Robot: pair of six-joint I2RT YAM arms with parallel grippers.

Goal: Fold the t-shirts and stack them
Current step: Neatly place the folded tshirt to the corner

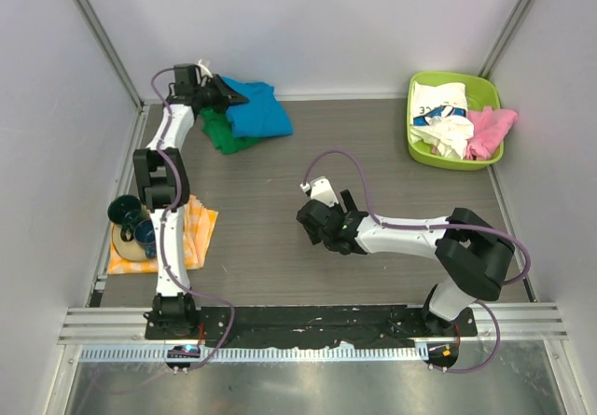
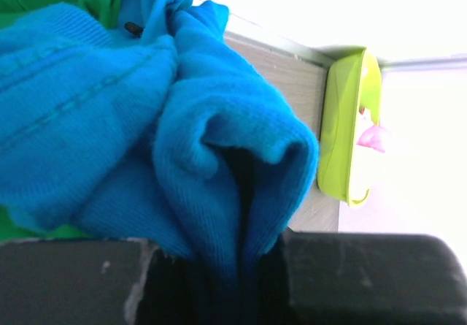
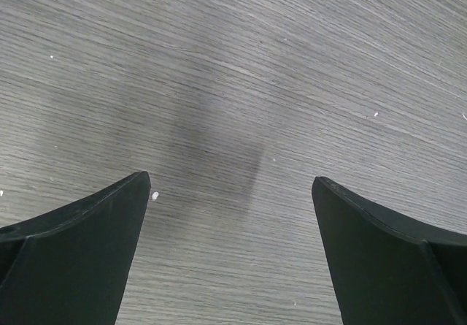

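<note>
Left wrist view, blue t-shirt (image 2: 219, 142) fold pinched in left gripper (image 2: 219, 270)

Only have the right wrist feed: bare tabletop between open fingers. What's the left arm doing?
Observer: Far left corner, the left gripper is shut on a fold of the blue t-shirt.
Operator: Is the blue one resting on anything?
Observer: It lies partly over the green t-shirt, which shows along its near-left edge.
Operator: Any other shirts out?
Observer: A white printed t-shirt and a pink t-shirt sit crumpled in the lime basket at far right, unfolded.
</note>
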